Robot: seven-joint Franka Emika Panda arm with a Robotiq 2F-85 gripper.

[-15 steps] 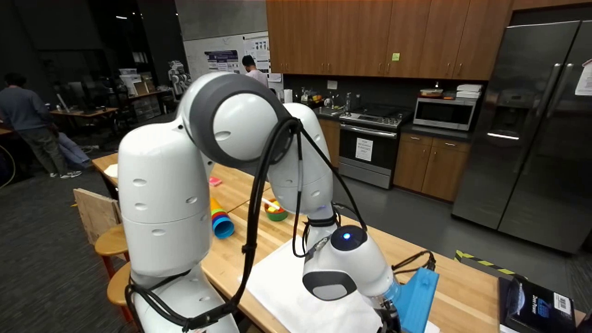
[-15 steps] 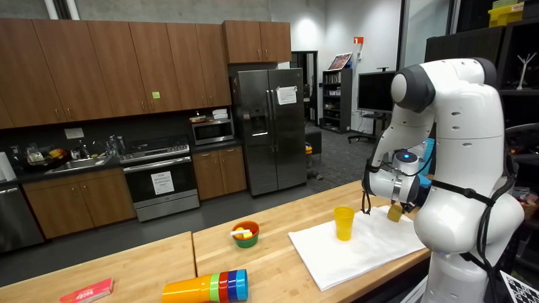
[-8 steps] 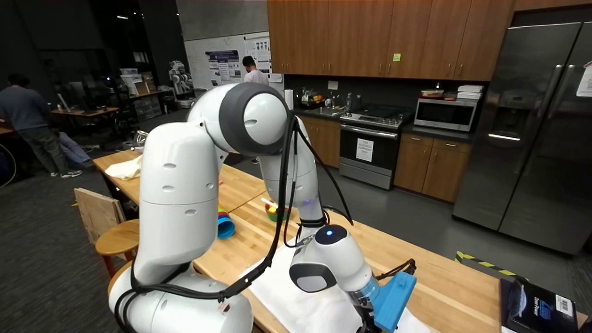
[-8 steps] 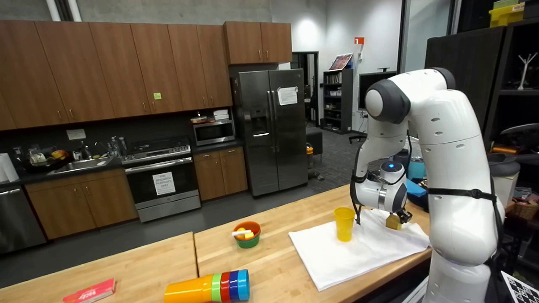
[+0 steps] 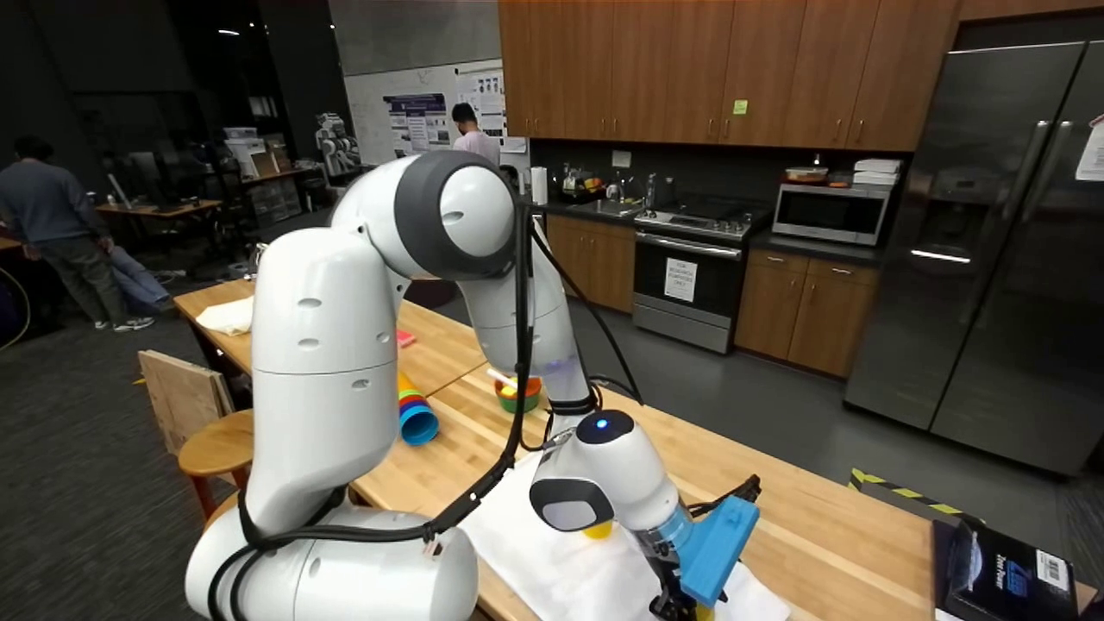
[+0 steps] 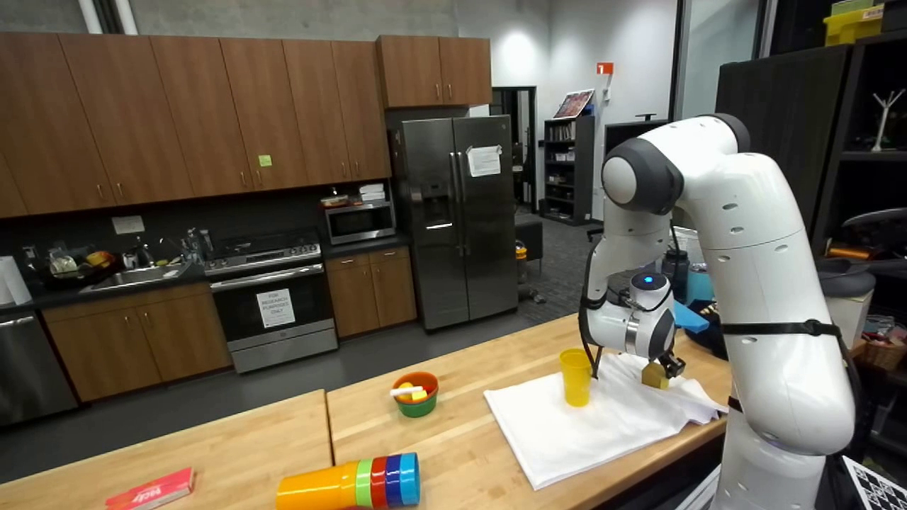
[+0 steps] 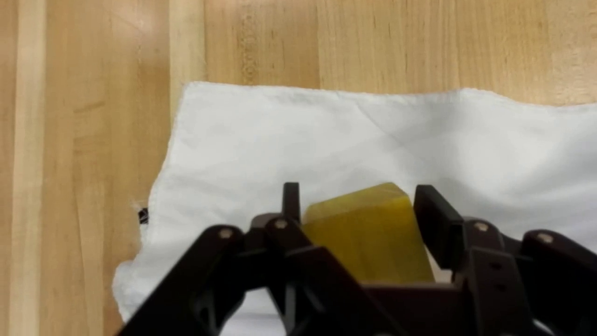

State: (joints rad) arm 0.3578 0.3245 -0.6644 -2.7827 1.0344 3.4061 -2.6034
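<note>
My gripper [image 7: 357, 200] is opening around a yellow block [image 7: 373, 238], which sits tilted between the two dark fingers [image 7: 436, 219]. The block also shows in an exterior view [image 6: 655, 375], low at the white cloth [image 6: 588, 432]; I cannot tell whether it rests on the cloth. The cloth lies on the wooden table and is rumpled near the gripper. An upright yellow cup [image 6: 576, 379] stands on the cloth beside the arm's hanging cable. In an exterior view the cup [image 5: 598, 530] is mostly hidden by the arm, and only a sliver of the block shows.
A green and orange bowl [image 6: 415, 404] with small items stands on the table [image 6: 453, 460]. Stacked colored cups [image 6: 347, 485] lie on their side. A red packet [image 6: 150, 490] lies farther left. A black box [image 5: 1005, 578] is at the table's end.
The gripper has come down with the yellow block and shifted left in both exterior views. The cloth has rumpled at its right part, and the yellow cup has shifted slightly left.
</note>
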